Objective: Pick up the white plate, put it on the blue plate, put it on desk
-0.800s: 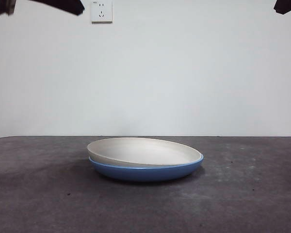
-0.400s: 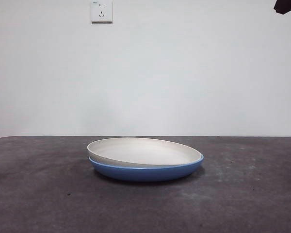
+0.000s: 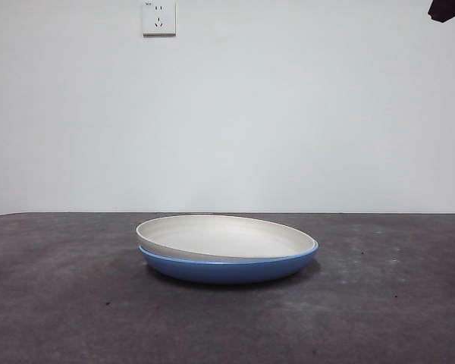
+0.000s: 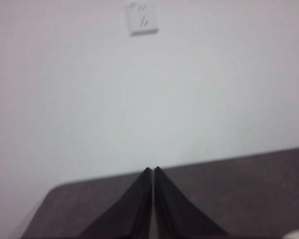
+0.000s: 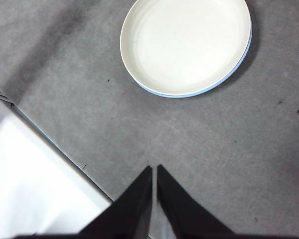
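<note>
High above desk (image 5: 199,144), your right gripper (image 5: 154,168) is hanging with jaws pressed together, holding nothing, well apart from plates. Your left gripper (image 4: 153,170) is likewise closed and empty, facing wall outlet (image 4: 142,18). White plate (image 3: 226,236) is sitting slightly tilted inside blue plate (image 3: 227,269), mid-desk.

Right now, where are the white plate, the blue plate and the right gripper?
white plate (image 5: 184,42): right wrist view, middle of its inner surface.
blue plate (image 3: 227,270): front view, outer wall under the white plate.
right gripper (image 5: 154,169): right wrist view, between its shut jaw tips.
</note>
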`<state>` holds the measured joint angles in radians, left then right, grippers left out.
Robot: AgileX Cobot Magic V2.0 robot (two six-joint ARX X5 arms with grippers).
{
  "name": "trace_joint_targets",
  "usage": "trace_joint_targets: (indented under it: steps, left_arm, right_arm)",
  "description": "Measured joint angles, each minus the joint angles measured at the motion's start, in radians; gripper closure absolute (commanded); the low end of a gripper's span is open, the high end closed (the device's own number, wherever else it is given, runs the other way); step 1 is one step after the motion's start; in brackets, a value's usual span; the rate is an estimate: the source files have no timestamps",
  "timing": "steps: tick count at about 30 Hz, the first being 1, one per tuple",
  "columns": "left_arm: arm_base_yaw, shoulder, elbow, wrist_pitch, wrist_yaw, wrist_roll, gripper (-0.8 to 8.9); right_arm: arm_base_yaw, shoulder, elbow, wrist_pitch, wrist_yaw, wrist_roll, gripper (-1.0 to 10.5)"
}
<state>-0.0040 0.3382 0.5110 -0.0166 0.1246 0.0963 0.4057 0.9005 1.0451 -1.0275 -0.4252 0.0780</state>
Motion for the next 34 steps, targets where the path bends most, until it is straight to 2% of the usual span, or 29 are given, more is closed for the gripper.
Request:
trace_joint_targets:
  steps: [15,27,34]
  left_arm:
    - [0.015,-0.239,-0.364,-0.003,-0.022,-0.031,8.05]
    - [0.015,-0.328,-0.475,-0.062,-0.025,-0.043,8.05]
    - [0.015,-0.333,-0.478,-0.096,-0.025,-0.046,8.05]
  right_arm:
    - [0.0,0.0,0.0,0.0,0.0,0.0,9.4]
    - [0.0,0.0,0.0,0.0,0.0,0.0,9.4]
    - [0.0,0.0,0.0,0.0,0.0,0.0,9.4]
